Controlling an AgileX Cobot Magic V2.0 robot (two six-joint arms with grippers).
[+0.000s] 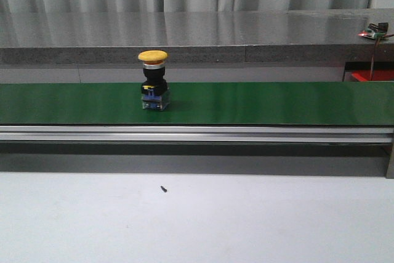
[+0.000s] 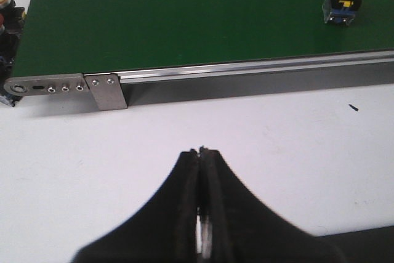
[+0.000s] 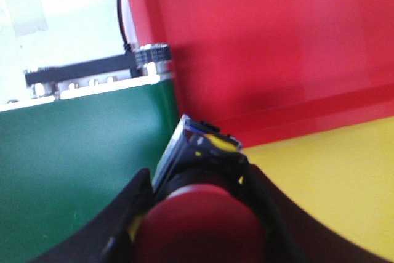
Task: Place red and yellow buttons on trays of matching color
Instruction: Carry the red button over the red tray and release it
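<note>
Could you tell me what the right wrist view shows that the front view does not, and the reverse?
Only the right wrist view shows the right gripper shut on a red button, with the red tray and the yellow tray beyond it. Only the front view shows the yellow button standing upright on the belt, the grey counter behind it and a small dark speck on the white table. Both show the green conveyor belt.

left gripper (image 2: pixel 202 152) closed and empty, right gripper (image 3: pixel 197 189) clamped around a load
</note>
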